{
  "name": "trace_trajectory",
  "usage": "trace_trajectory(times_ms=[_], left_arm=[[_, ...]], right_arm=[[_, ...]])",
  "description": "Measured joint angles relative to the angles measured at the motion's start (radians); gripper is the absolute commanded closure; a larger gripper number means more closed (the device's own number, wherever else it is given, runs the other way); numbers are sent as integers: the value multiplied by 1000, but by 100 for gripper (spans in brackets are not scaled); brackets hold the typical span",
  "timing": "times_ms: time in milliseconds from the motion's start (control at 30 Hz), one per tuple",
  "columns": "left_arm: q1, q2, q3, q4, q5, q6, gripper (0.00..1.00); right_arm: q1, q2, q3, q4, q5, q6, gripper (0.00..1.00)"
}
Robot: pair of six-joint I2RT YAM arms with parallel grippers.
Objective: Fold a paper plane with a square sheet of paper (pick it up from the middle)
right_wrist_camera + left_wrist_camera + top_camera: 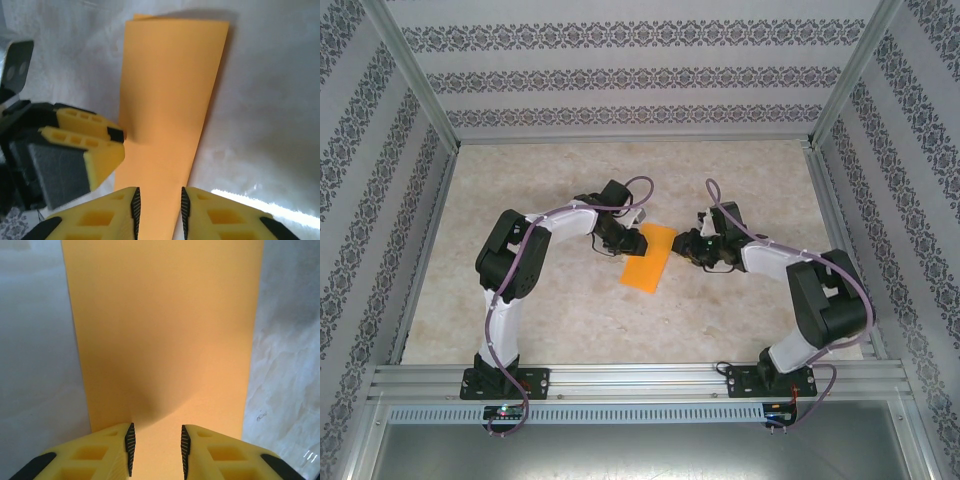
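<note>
The sheet of paper [648, 257] lies on the surface [570, 320] midway between the two arms, near the middle of the working area. It shows as a narrow orange rectangle rather than a square. In the right wrist view a sliver of a second layer peeks out at its far corner [170, 90], so it looks folded in half, two layers thick.

It should handle as very light, thin and limp. It will likely flop and bow when lifted by one edge, slide easily on the smooth surface, and take an unwanted crease from any hard pinch or drag. The left wrist view shows a soft shadowed dip in the paper [165, 330] just ahead of the fingertips, a hint of how readily it gives. The best hold is probably a shallow pinch on a long edge near its middle, with the other arm pinning or supporting the opposite side so the layers stay aligned.

The left gripper [623, 238] is at one long edge. Its jaws are parted with a clear gap, the paper running beneath and between them [156, 442], clamping nothing. The right wrist view shows its tips [117, 137] touching that edge. The right gripper [688, 247] is at the opposite side, jaws likewise apart [158, 205], with the paper's near end in the gap and not pinched.
</note>
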State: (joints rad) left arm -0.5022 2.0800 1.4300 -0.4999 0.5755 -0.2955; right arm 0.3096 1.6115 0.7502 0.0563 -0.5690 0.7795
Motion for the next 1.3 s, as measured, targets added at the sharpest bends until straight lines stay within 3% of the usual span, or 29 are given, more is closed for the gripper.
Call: trace_trajectory(times_ms=[300,833,1300], left_arm=[[0,37,61,-16,0,2,67],[7,76,101,-40,-4,23,73],[13,79,102,-40,7,27,73]], right_arm=[[-7,154,138,-52,1,-24,62],[-13,271,348,-271,98,-109,58],[-13,301,366,-203,20,-97,60]])
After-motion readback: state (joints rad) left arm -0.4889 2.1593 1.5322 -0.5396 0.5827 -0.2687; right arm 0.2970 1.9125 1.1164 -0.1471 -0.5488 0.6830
